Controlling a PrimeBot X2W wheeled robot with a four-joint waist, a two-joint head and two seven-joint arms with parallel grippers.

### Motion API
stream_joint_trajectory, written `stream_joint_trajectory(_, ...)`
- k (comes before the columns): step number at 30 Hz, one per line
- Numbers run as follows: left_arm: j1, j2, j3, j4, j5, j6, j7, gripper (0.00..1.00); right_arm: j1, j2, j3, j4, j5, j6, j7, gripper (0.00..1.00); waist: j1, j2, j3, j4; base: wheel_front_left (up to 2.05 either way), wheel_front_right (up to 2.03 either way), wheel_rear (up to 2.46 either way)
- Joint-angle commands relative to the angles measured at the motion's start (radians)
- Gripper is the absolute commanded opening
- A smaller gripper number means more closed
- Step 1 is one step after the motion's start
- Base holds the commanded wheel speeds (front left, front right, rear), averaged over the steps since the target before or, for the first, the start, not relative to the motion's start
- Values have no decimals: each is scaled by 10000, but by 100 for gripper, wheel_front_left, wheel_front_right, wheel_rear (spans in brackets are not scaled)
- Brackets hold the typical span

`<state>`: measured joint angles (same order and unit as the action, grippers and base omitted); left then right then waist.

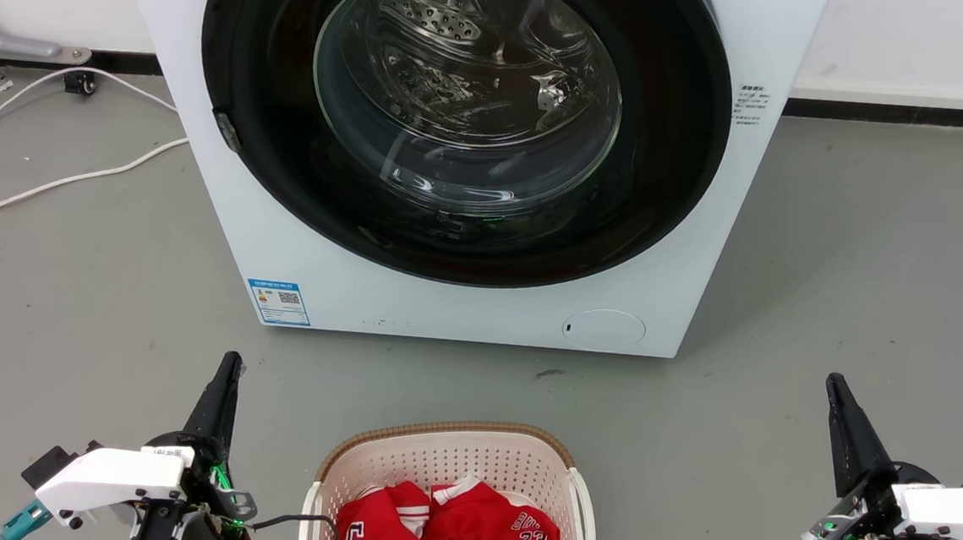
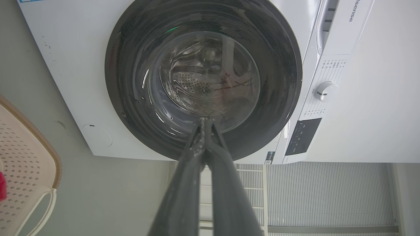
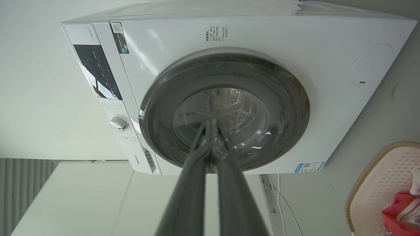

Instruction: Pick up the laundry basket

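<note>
left gripper [image 2: 206,122] fingertips together, empty | washing machine [image 2: 65,65] door ahead | laundry basket [image 2: 29,164] at left edge

Red jersey [image 1: 505,536]: "23". Washing machine [image 2: 344,29] drawer: "isense".

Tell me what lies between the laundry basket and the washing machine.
In the head view, bare grey floor runs between the laundry basket and the washing machine, with one small dark smudge on it.
</note>
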<state>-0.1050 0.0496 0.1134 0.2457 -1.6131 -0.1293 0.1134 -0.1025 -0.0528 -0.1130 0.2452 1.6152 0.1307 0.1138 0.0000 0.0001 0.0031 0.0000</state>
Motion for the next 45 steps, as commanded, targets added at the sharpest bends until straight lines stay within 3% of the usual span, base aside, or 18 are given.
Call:
stream_joint_trajectory(1, -78, 12, 24, 1, 0, -43, 45, 0, -120, 25, -13, 10, -41, -1, 25, 0, 0, -1, 0, 0, 0, 0, 0)
stream_joint_trajectory(9, -78, 12, 24, 1, 0, -43, 44, 0, -120, 25, -15, 10, -43, -1, 27, 0, 0, -1, 0, 0, 0, 0, 0)
stream_joint_trajectory(10, -53, 12, 3, -12, 77, -24, -7, 100, -97, 32, -13, -7, -120, -1, -12, 100, 0, -1, 0, 0, 0, 0, 0)
stream_joint_trajectory(11, 16, -4, -7, 21, 1, 2, -19, 100, 18, 2, 4, 22, -5, 2, -12, 100, 0, -1, 0, 0, 0, 0, 0)
stream_joint_trajectory(12, 55, -11, -20, 87, 3, 4, -29, 0, 66, 8, 13, 91, -7, 0, -20, 0, 0, -1, 1, 0, 0, 0, 0)
stream_joint_trajectory(13, 144, -23, -30, 177, 5, 13, -37, 100, 150, 19, 20, 183, -9, 0, -20, 100, 0, -1, 1, 0, 0, 0, 0)
stream_joint_trajectory(21, 182, -18, 82, -138, 1022, 12, -447, 100, 202, 18, -37, 69, -871, 0, -433, 100, 0, -1, 21, -1, 0, 0, 0)
stream_joint_trajectory(34, 261, -11, -241, -885, 4124, 413, -1039, 100, 402, 16, 161, -912, -4383, 0, -1026, 100, 0, -1, 75, -5, 0, 0, 0)
stream_joint_trajectory(45, 388, -5, -477, -1272, 6124, 656, -1477, 100, 592, 15, 310, -1255, -6979, 1, -1467, 100, 0, -1, 122, 17, 0, 0, 0)
